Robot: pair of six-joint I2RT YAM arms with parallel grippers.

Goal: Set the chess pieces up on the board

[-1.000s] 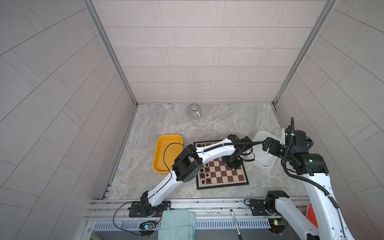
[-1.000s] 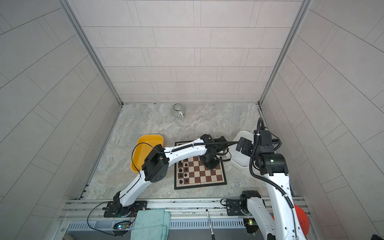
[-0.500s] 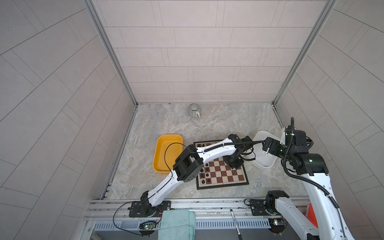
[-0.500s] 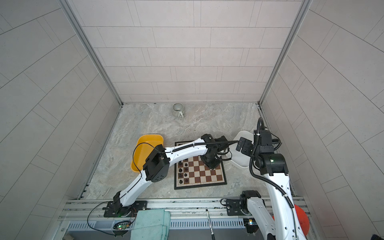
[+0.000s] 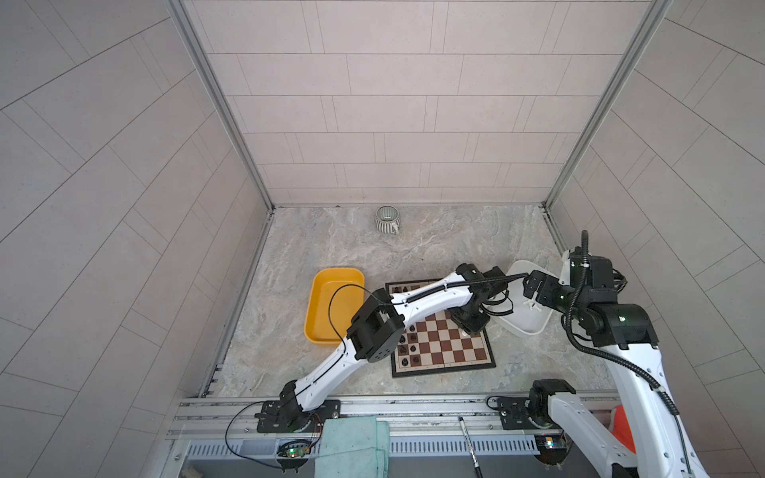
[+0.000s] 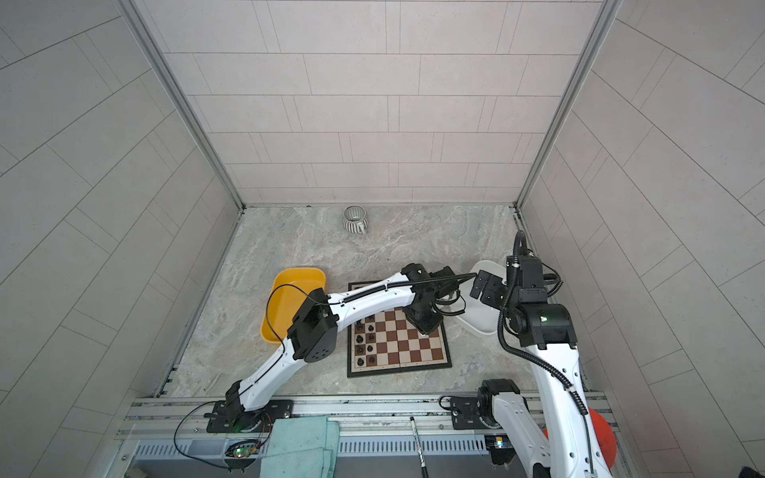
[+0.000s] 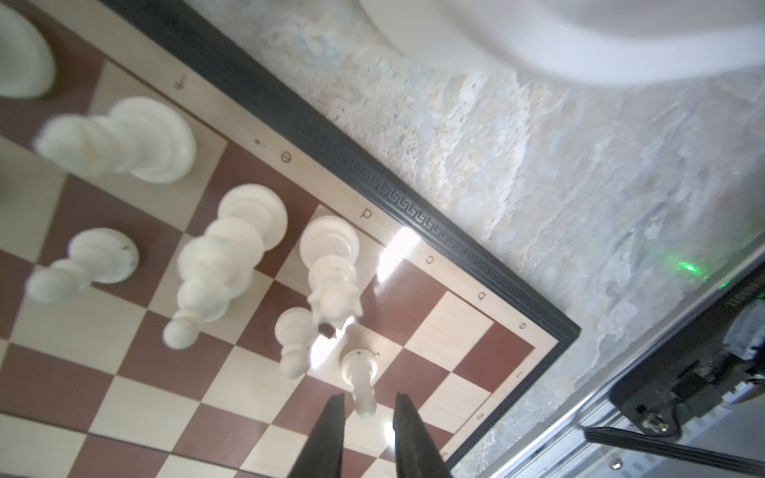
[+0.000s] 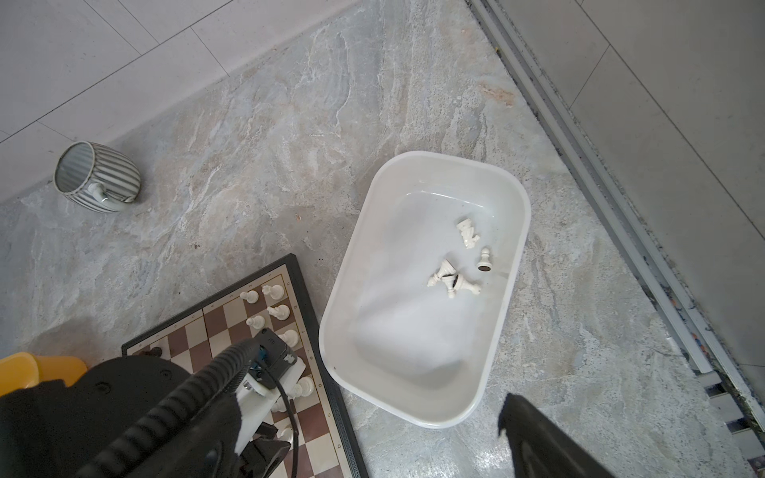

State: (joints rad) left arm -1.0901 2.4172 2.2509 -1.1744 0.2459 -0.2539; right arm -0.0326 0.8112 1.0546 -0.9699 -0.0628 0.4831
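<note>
The board lies in the middle of the floor, with black chess pieces standing along its left columns. My left gripper hangs low over the board's right edge, its jaws slightly apart. A white pawn stands upright on a cream square just past the fingertips, with a gap on either side. Beside it stand a queen, a king and more white pieces. My right gripper hovers open and empty over the white tray, which holds several loose white pieces.
An empty yellow tray sits left of the board. A striped mug stands upright near the back wall. Tiled walls close in three sides, and a metal rail runs along the front.
My left jaws have parted off the white pawn, which now stands free on the board. The left wrist shifted only slightly. The right arm has not moved.
</note>
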